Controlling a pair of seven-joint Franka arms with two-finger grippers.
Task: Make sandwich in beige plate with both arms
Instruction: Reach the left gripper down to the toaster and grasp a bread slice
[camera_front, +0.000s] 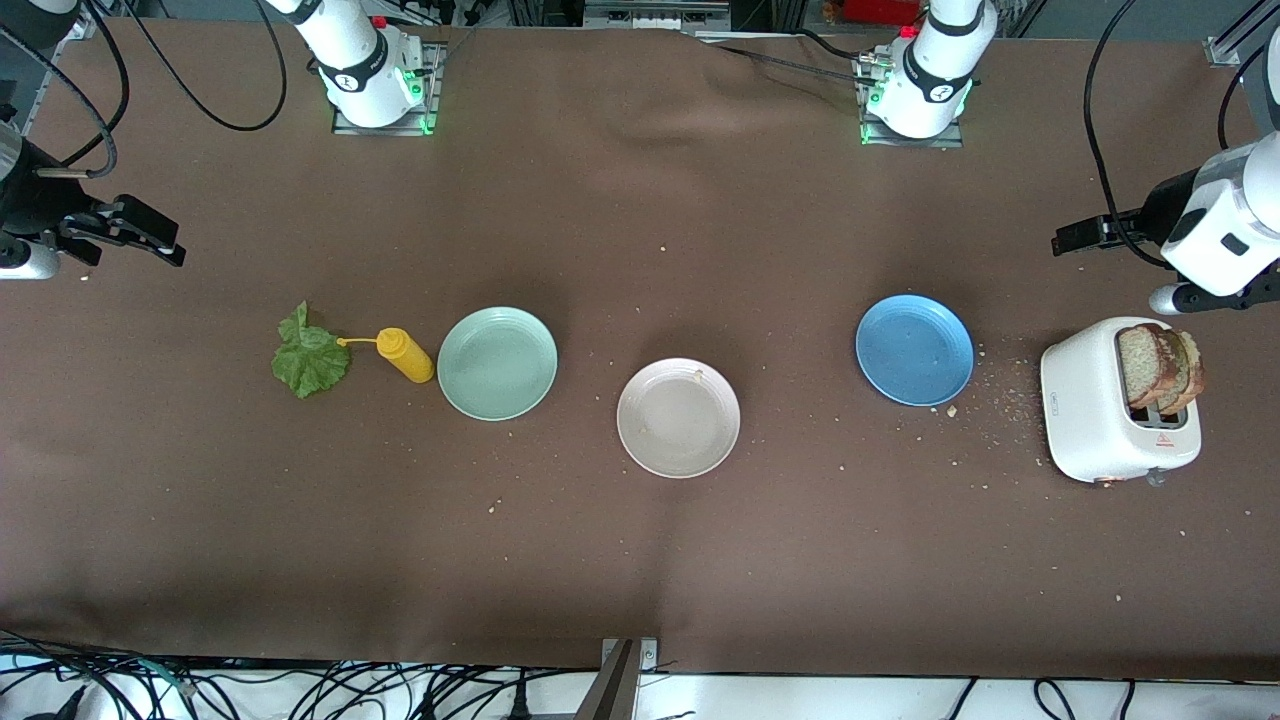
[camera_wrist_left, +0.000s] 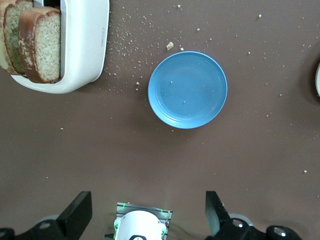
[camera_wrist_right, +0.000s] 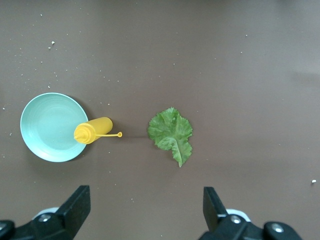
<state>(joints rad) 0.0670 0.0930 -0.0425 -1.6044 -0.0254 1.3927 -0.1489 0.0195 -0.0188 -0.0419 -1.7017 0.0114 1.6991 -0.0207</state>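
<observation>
The beige plate (camera_front: 678, 418) lies empty in the middle of the table. Two brown bread slices (camera_front: 1160, 367) (camera_wrist_left: 42, 42) stand upright in a white toaster (camera_front: 1090, 415) (camera_wrist_left: 85, 45) at the left arm's end. A green lettuce leaf (camera_front: 310, 358) (camera_wrist_right: 171, 132) lies flat on the cloth at the right arm's end. My left gripper (camera_front: 1080, 240) (camera_wrist_left: 148, 202) hangs open and empty over bare cloth beside the toaster. My right gripper (camera_front: 150, 240) (camera_wrist_right: 145, 196) is also open and empty, over bare cloth beside the leaf.
A yellow squeeze bottle (camera_front: 405, 355) (camera_wrist_right: 94, 131) lies between the leaf and a mint-green plate (camera_front: 497, 362) (camera_wrist_right: 47, 127). A blue plate (camera_front: 914, 349) (camera_wrist_left: 187, 90) sits between the beige plate and the toaster. Crumbs are scattered round the toaster.
</observation>
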